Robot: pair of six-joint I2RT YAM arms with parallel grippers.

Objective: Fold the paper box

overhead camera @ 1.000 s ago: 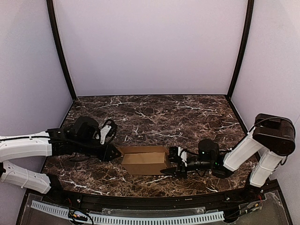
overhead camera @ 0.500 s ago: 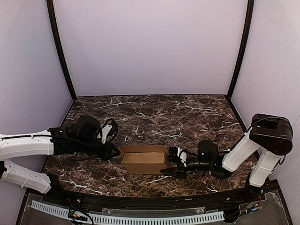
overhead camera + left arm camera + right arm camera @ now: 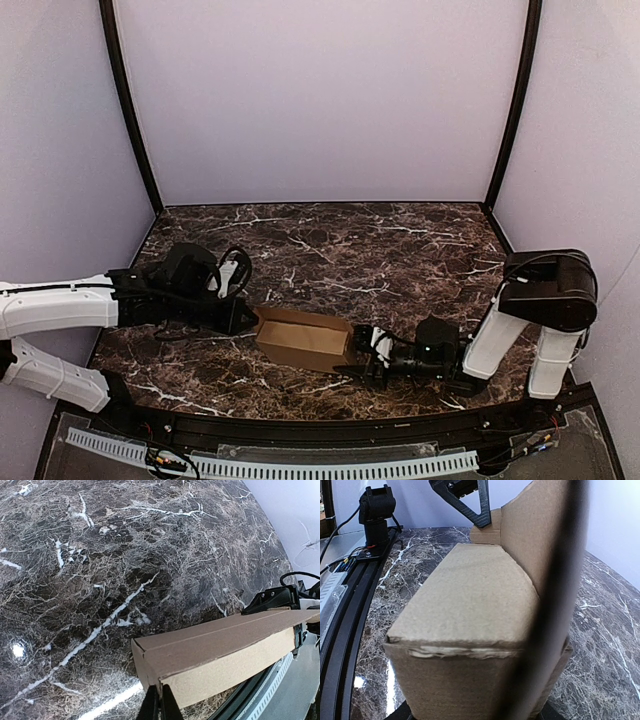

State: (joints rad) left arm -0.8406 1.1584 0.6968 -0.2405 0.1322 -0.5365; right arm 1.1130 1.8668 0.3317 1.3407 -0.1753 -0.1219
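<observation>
Brown paper box (image 3: 303, 340) sat near the worktop's (image 3: 400, 250) front edge, left gripper (image 3: 249, 322) pinching one end, right gripper (image 3: 358, 356) clasping the other.

You'll find no readable text, label, brand or number; paper box (image 3: 303, 340) faces plain, unprinted.

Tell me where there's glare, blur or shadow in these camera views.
Left wrist: a bright glare spot on the marble table at lower left, while the paper box looks sharp. Right wrist: a dark, out-of-focus cable streaks across the box, which fills the frame and looks slightly soft. Top external: even, dim light with no glare.
</observation>
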